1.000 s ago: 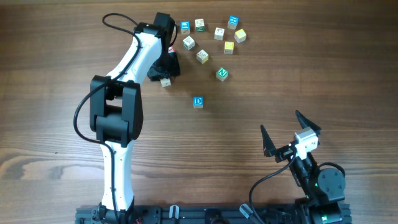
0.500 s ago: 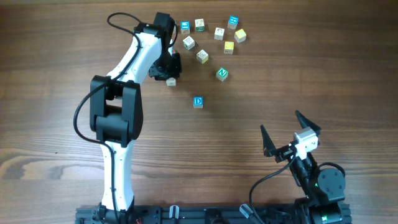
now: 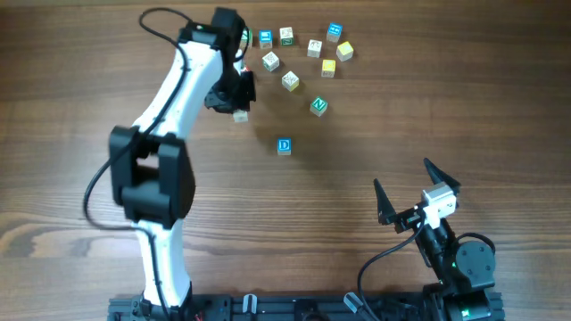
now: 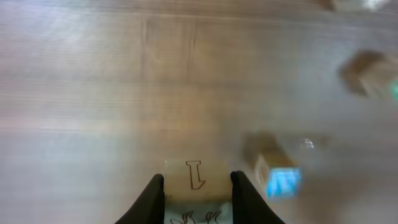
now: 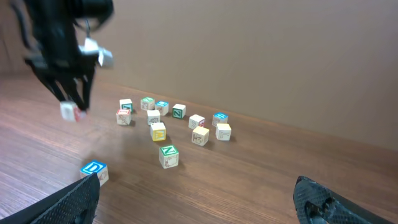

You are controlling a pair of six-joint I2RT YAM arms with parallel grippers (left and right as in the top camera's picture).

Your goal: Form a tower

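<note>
Left claw (image 4: 198,194) was clamped on a pale letter cube (image 4: 194,177), held clear of the tabletop (image 3: 375,107) near its far edge, left of centre. Other cubes (image 3: 290,80) lay singly, scattered along the far edge. Blue D cube (image 3: 284,145) sat alone nearer the middle. Right claw (image 3: 401,173) was spread wide and empty by the near right corner.

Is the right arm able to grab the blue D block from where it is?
Probably yes: the right gripper is open, and only bare table lies between it and the blue D block, which sits alone.
</note>
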